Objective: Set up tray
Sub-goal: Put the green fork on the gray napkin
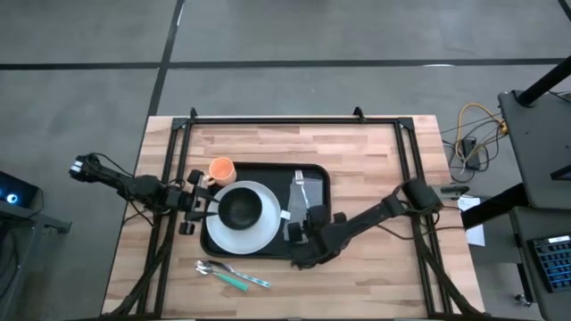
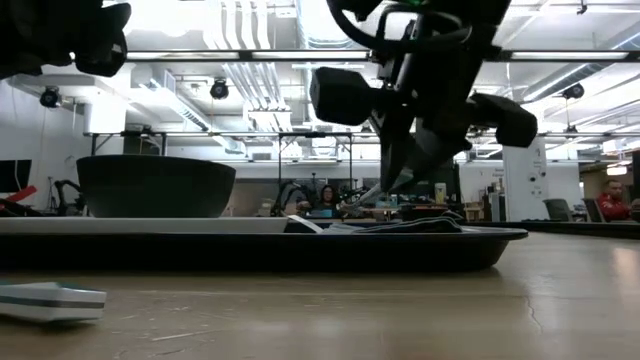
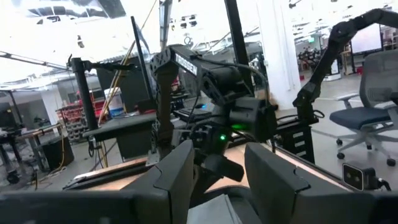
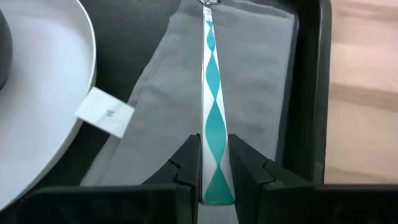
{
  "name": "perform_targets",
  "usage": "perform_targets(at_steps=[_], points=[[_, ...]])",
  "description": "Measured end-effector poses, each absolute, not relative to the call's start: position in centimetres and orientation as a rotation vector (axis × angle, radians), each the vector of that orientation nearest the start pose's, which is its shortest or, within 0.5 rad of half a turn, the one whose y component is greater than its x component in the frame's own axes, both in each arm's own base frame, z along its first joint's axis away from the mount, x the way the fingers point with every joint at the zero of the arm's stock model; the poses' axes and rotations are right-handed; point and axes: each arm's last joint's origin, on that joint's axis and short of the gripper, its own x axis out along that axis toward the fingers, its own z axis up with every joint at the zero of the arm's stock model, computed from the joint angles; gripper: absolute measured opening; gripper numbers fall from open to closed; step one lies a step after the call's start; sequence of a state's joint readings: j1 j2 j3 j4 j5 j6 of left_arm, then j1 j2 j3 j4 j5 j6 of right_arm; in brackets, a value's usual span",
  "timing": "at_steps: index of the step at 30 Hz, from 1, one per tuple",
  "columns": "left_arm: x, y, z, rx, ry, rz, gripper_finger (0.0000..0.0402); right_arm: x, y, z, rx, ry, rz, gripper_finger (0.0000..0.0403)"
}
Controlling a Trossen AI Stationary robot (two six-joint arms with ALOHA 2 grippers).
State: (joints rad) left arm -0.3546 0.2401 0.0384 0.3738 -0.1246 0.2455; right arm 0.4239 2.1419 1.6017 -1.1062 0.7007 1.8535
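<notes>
The black tray (image 1: 314, 174) lies mid-table and carries a white plate (image 1: 239, 234) with a dark bowl (image 1: 241, 208) on it, and a grey napkin (image 1: 308, 194) on its right part. A fork with a teal-patterned handle (image 4: 213, 99) lies lengthwise over the napkin (image 4: 261, 74). My right gripper (image 1: 302, 234) is at the tray's near right part, shut on the fork (image 4: 214, 146). My left gripper (image 1: 202, 203) is open beside the plate's left rim (image 3: 217, 155). An orange cup (image 1: 221, 169) stands at the tray's far left corner. My right gripper pinches the fork's handle near its free end (image 4: 216, 180) between the two fingers. The fingers (image 4: 186, 155) slant down from the table's near side and lie along the handle. The fork points away over the napkin; whether its head rests on the cloth I cannot tell.
A spoon and a teal utensil (image 1: 234, 275) lie on the table near the tray's near left corner, low in the low view (image 2: 50, 300). A white tag (image 4: 104, 112) sticks out of the napkin toward the plate. Black frame rails (image 1: 294, 120) run along the table's far edge and sides.
</notes>
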Motion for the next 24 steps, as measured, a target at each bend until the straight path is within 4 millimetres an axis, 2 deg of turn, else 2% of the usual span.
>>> perform_targets(at_steps=[8, 12, 17, 24], points=[[9.8, -3.3, 18.9, 0.175, -0.236, -0.225, 0.0126, 36.3, 17.0, 16.4, 0.717, 0.619, -1.269, 0.0045], [9.3, -3.2, 19.1, 0.160, -0.265, -0.245, 0.0126, 36.6, 17.1, 15.8, 0.714, 0.637, -1.284, 0.0045], [9.1, -3.1, 18.5, 0.163, -0.220, -0.255, 0.0126, 37.1, 17.2, 15.0, 0.704, 0.652, -1.298, 0.0045], [9.3, -3.2, 18.2, 0.163, -0.186, -0.260, 0.0126, 36.8, 17.2, 14.2, 0.727, 0.702, -1.366, 0.0045]])
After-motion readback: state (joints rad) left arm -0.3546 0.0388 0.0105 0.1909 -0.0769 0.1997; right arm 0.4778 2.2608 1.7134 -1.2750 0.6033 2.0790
